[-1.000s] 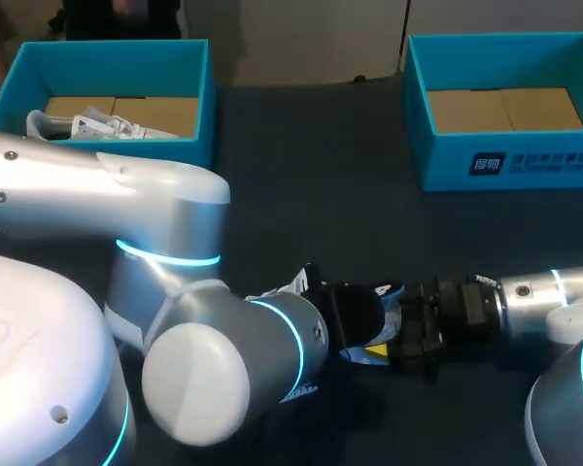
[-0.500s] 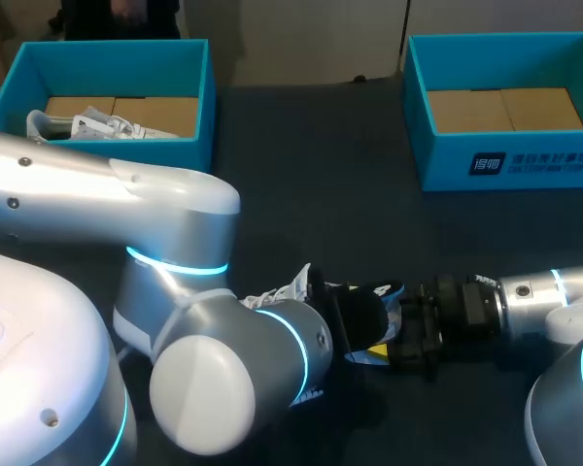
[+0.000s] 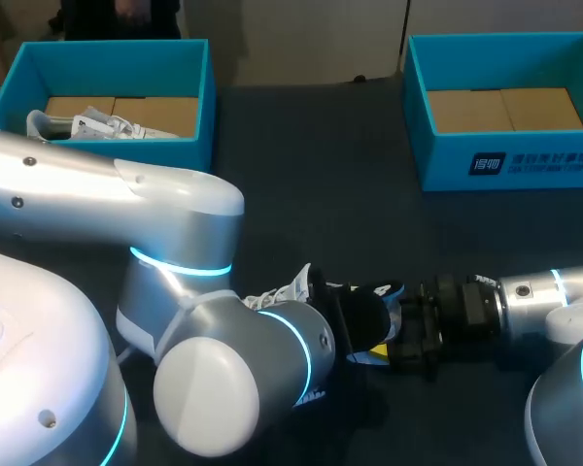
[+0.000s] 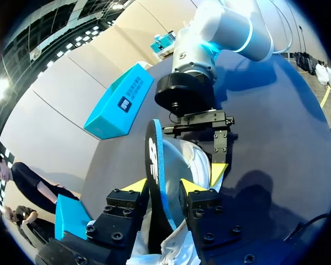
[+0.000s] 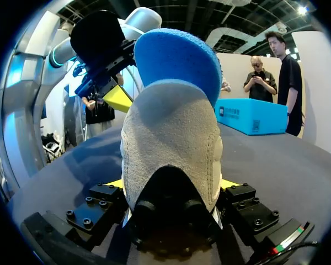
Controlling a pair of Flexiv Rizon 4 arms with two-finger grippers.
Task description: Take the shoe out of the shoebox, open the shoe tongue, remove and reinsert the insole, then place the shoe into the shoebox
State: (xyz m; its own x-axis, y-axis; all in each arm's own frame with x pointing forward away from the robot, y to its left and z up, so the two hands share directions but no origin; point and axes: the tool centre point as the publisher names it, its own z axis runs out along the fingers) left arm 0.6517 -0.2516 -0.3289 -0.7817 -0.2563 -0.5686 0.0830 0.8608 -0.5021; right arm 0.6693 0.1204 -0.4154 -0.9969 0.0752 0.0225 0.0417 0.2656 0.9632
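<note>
A white and grey shoe (image 3: 293, 288) lies on the dark table near the front middle, between my two grippers. My right gripper (image 5: 171, 185) is shut on its grey suede heel (image 5: 171, 132), one finger on each side. A blue insole (image 4: 153, 157) stands on edge, rising out of the shoe's opening. My left gripper (image 4: 164, 186) is part open around the insole, its yellow tips on either side. In the right wrist view the insole (image 5: 176, 55) rises above the heel, with a yellow fingertip (image 5: 118, 99) of the left gripper beside it. My left arm hides most of the shoe in the head view.
A blue shoebox (image 3: 204, 107) at the back left holds another white shoe (image 3: 97, 126). A second blue shoebox (image 3: 510, 160) at the back right shows only its cardboard floor. My left arm's bulky elbow (image 3: 223, 374) fills the front left.
My left arm's elbow has shifted slightly to the right. Both grippers, the shoe and the insole stay where they were.
</note>
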